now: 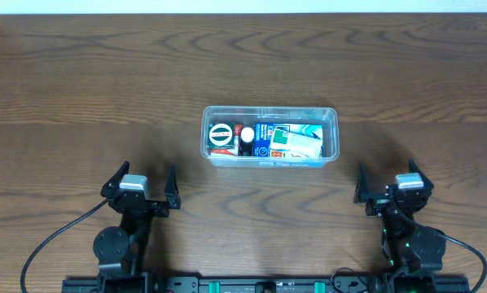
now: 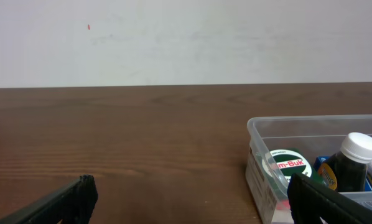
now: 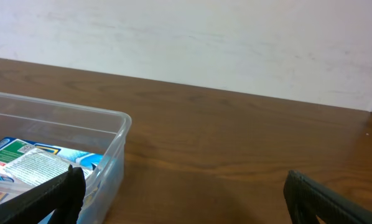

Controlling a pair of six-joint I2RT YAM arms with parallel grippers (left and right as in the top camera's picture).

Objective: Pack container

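The clear plastic container (image 1: 331, 134) sits at the table's middle, holding a round green-and-white tin (image 1: 221, 134), a dark bottle with a white cap (image 1: 247, 135) and blue-and-white cartons (image 1: 291, 140). My left gripper (image 1: 142, 185) is open and empty near the front edge, left of the container. My right gripper (image 1: 394, 184) is open and empty near the front edge, right of it. In the left wrist view the container (image 2: 260, 171), tin (image 2: 288, 167) and bottle (image 2: 354, 160) show at right. In the right wrist view the container (image 3: 114, 149) and a carton (image 3: 40, 163) show at left.
The brown wooden table (image 1: 81, 98) spreads around the container. A white wall (image 2: 186, 37) stands behind the far edge. Black cables (image 1: 48, 244) run from both arm bases at the front.
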